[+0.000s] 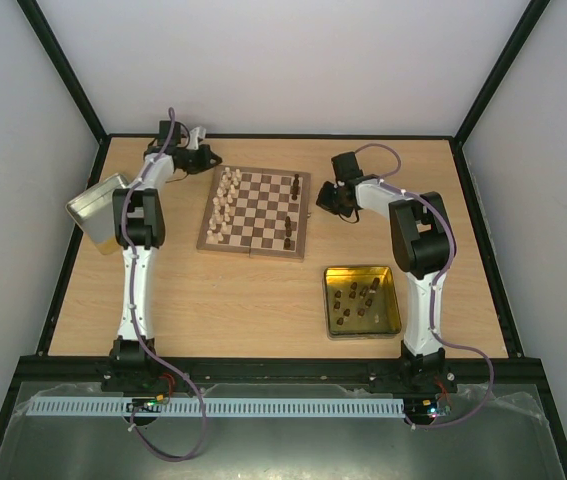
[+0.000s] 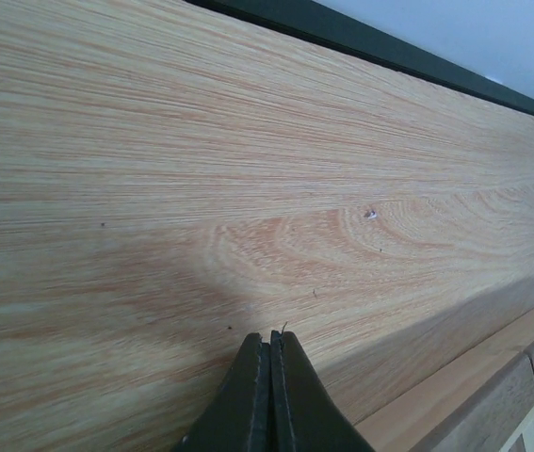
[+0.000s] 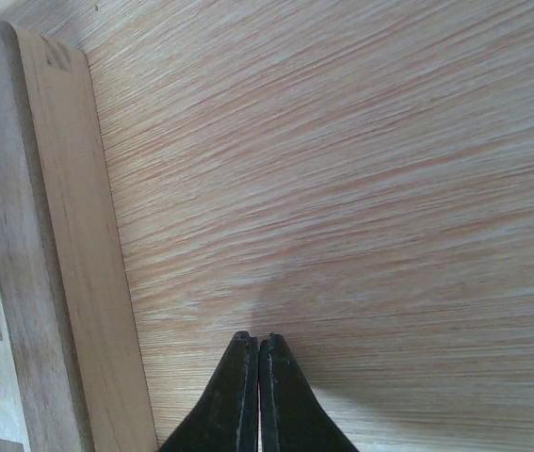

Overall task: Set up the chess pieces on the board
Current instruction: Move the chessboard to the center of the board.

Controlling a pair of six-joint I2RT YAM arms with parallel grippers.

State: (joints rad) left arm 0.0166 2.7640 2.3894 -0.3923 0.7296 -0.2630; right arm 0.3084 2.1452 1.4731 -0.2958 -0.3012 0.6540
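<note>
The left gripper (image 2: pixel 269 335) has its fingers pressed together on nothing, tips low over bare wood just off the far left corner of the board (image 1: pixel 251 249). The right gripper (image 3: pixel 252 337) is closed and empty as well, low over the tabletop (image 1: pixel 243 300) just beside the board's right edge, whose light border runs down the left of its wrist view. The left arm (image 1: pixel 135 270) reaches long from the near edge toward the far left corner of the tabletop, its wrist turned in toward the board. The right arm (image 1: pixel 418 260) rises from the near edge, folds at the elbow and points its forearm left. The board lies in the far middle of the tabletop. Cream pieces (image 1: pixel 225 205) stand in two files along its left edge, and a few dark pieces (image 1: pixel 291 230) stand along its right. More dark ones lie in a yellow tin (image 1: pixel 327 300) toward the near right corner, close to the right arm. A silver tin (image 1: pixel 98 205) sits at the left edge, beside the left arm's elbow. Bare wood stretches from the board to the near edge, left of the yellow tin.
</note>
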